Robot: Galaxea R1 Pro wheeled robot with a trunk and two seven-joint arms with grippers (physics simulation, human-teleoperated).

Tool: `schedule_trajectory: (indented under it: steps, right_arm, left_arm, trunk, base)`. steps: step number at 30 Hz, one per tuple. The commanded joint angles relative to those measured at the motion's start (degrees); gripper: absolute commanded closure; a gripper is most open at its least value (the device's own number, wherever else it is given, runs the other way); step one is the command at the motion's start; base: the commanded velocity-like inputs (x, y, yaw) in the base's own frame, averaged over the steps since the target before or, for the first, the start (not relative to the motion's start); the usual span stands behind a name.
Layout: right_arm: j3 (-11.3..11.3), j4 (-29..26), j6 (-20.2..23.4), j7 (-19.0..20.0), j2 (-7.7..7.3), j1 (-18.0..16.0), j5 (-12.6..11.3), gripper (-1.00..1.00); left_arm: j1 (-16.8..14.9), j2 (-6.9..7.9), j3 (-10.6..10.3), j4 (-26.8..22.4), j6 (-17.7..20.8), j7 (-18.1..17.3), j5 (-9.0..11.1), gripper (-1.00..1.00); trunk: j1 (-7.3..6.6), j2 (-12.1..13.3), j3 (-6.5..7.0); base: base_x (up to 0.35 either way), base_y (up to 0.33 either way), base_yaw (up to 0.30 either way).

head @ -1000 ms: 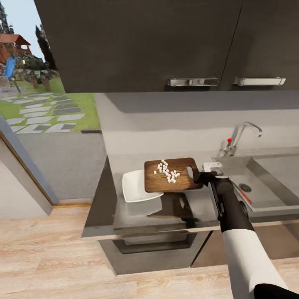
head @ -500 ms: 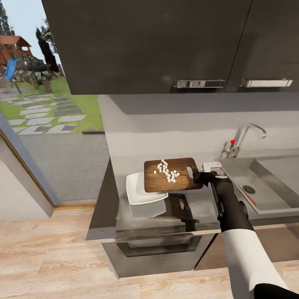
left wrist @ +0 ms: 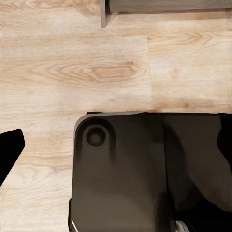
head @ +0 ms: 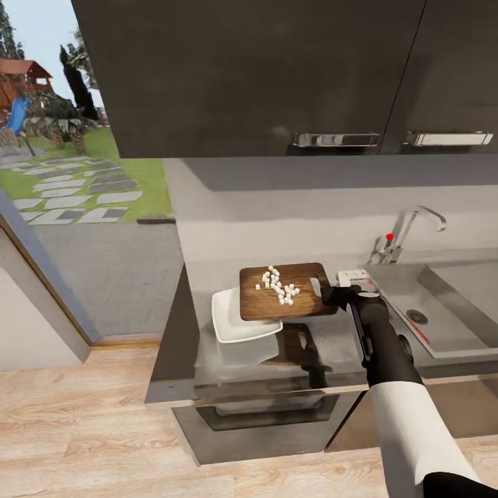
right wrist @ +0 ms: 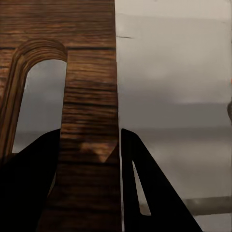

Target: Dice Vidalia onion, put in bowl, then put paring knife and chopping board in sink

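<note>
bowl (head: 232,320) half under chopping board (head: 277,306) | sink (head: 443,304) cut off at edge

1. The chopping board (head: 287,292), held at its slot end by the right gripper (head: 330,296), overhangs the bowl (head: 235,319), covering the bowl's right part at frame centre.
2. The bowl's left part lies open.
3. The countertop (head: 332,339) below the board holds the bowl.
4. The sink (head: 443,304) basin at right is open; the tap (head: 408,232) stands behind it.

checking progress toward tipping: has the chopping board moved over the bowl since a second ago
Yes. The chopping board now overlaps more of the bowl, having moved farther from the tap.
</note>
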Motion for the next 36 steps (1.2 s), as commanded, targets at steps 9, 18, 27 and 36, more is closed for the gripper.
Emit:
schedule_trajectory:
  steps: [9,18,27,36]
  right_arm:
    - [-0.16,-0.06,0.23,0.62,0.09,-0.05,0.53,1.0]
    - [-0.16,-0.06,0.23,0.64,0.06,-0.04,0.53,1.0]
    - [-0.16,0.03,0.17,0.67,0.08,-0.03,0.45,1.0]
    - [-0.24,0.11,-0.18,1.97,0.06,-0.05,0.45,1.0]
  left_arm:
    - [0.0,0.03,-0.48,-0.09,-0.11,0.24,0.4,-1.0]
    - [0.0,0.03,-0.48,-0.11,-0.11,0.24,0.4,-1.0]
    - [0.0,0.03,-0.48,-0.11,-0.11,0.23,0.4,-1.0]
    - [0.0,0.03,-0.48,-0.08,-0.11,0.24,0.4,-1.0]
  trunk:
    - [0.05,-0.11,-0.1]
    - [0.05,-0.11,-0.1]
    - [0.05,-0.11,-0.1]
    - [0.05,-0.11,-0.1]
  base:
    - [0.122,0.21,0.0]
    - [0.078,0.163,0.0]
    - [0.005,0.138,0.0]
    - [0.0,0.001,0.0]
